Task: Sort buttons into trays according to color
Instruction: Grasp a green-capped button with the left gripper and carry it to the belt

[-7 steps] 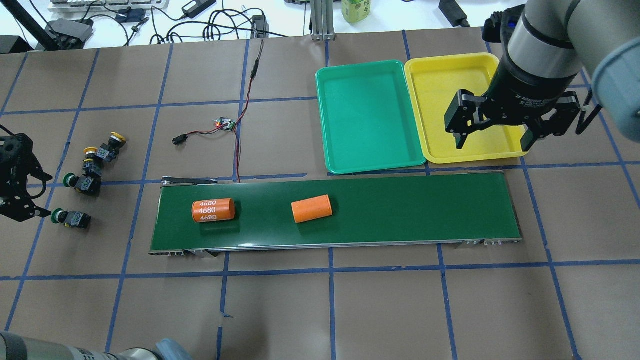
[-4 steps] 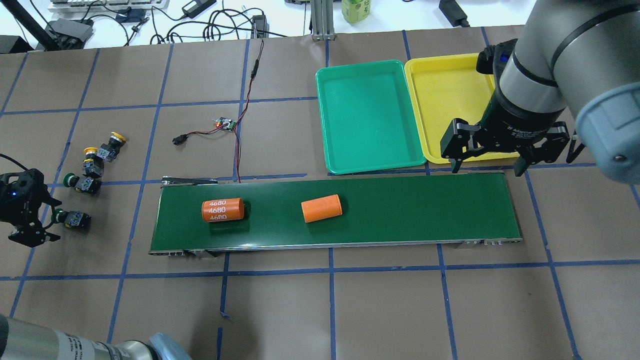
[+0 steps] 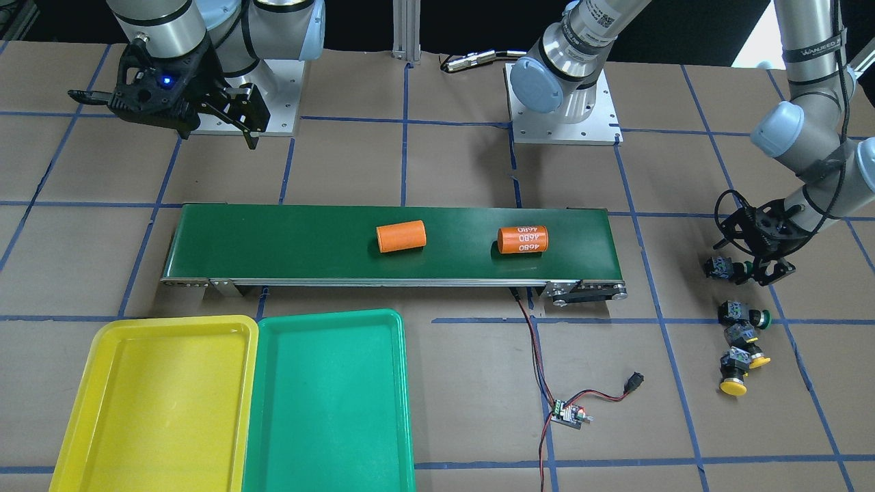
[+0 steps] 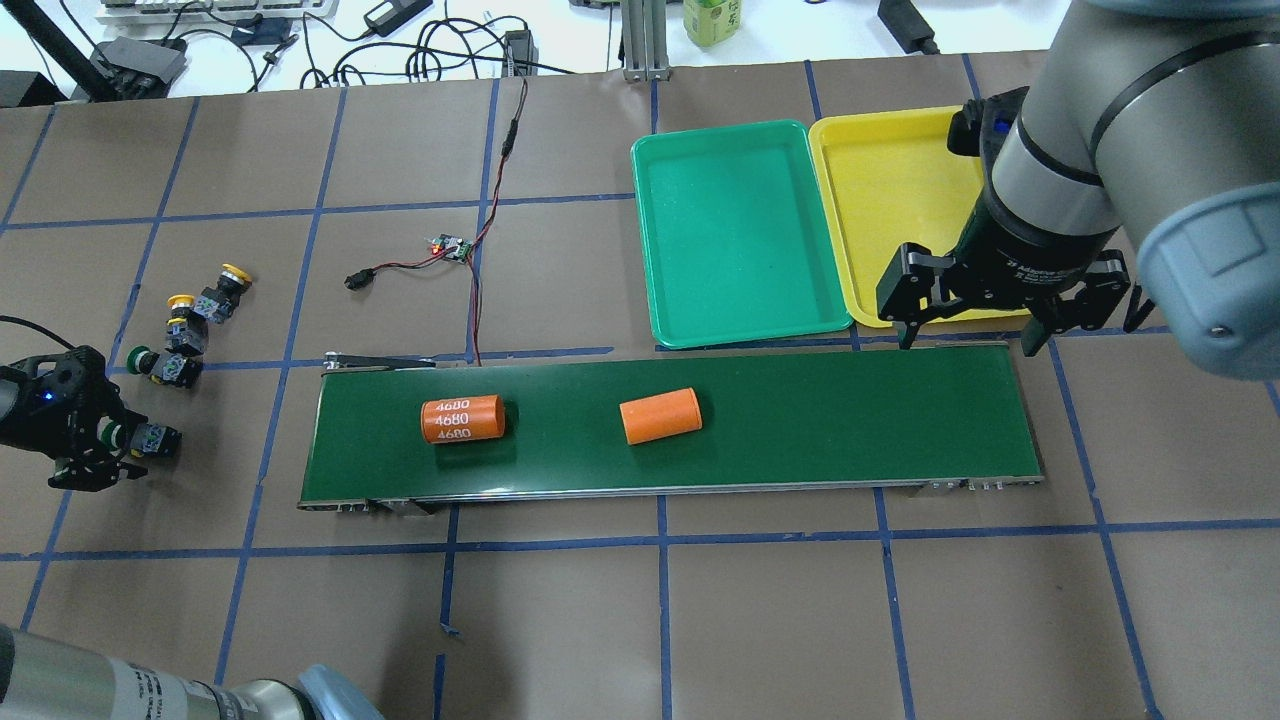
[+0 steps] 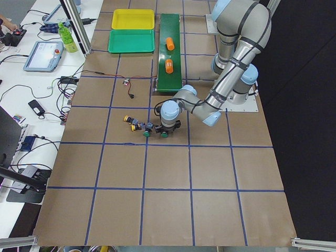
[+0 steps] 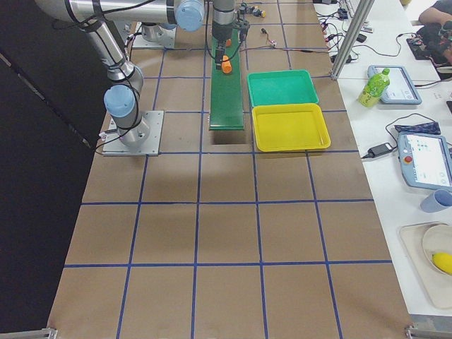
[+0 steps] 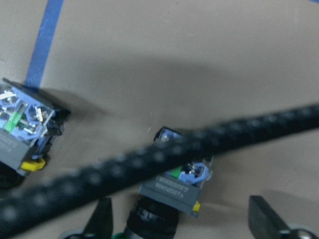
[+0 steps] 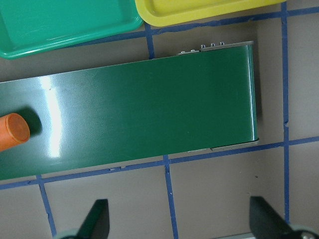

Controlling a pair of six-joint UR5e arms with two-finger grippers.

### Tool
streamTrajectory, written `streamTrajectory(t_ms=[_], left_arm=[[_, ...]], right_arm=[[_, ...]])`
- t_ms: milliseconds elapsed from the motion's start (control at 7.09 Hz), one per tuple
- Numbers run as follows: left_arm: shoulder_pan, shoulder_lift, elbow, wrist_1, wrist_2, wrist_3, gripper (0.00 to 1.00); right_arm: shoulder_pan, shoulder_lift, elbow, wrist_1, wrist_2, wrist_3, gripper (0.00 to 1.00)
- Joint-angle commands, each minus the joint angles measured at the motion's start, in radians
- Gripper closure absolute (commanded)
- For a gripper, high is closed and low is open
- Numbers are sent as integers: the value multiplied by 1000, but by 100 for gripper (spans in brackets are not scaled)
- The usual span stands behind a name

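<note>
Four buttons lie at the table's left end: two yellow-capped (image 4: 228,280) (image 4: 185,315) and two green-capped (image 4: 165,365) (image 4: 140,438). My left gripper (image 4: 95,447) is open and low, with its fingers on either side of the nearest green button. In the left wrist view that button (image 7: 174,189) lies between the fingers (image 7: 102,221), with a black cable crossing in front. My right gripper (image 4: 968,325) is open and empty, high above the right part of the belt. The green tray (image 4: 740,230) lies beside the yellow one. Both trays hold nothing.
A dark-green conveyor belt (image 4: 850,420) runs across the middle and carries two orange cylinders (image 4: 463,419) (image 4: 660,416). A small circuit board with red and black wires (image 4: 450,247) lies behind the belt. Blue tape lines grid the brown table.
My left gripper has moved down and in around the nearest green button. My right gripper has moved down a little. Both cylinders have travelled right on the belt.
</note>
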Motion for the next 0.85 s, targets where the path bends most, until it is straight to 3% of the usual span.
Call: streamTrajectory(t_ms=[0, 423, 705], left_arm=[[-3, 30, 1, -7, -18, 5, 100], [-93, 183, 56, -270, -18, -53, 100], [-314, 284, 62, -334, -12, -361, 100]], right_arm=[[-1, 0, 2, -2, -1, 2, 0], [-6, 2, 4, -5, -8, 0, 0], [-6, 2, 4, -2, -9, 3, 0]])
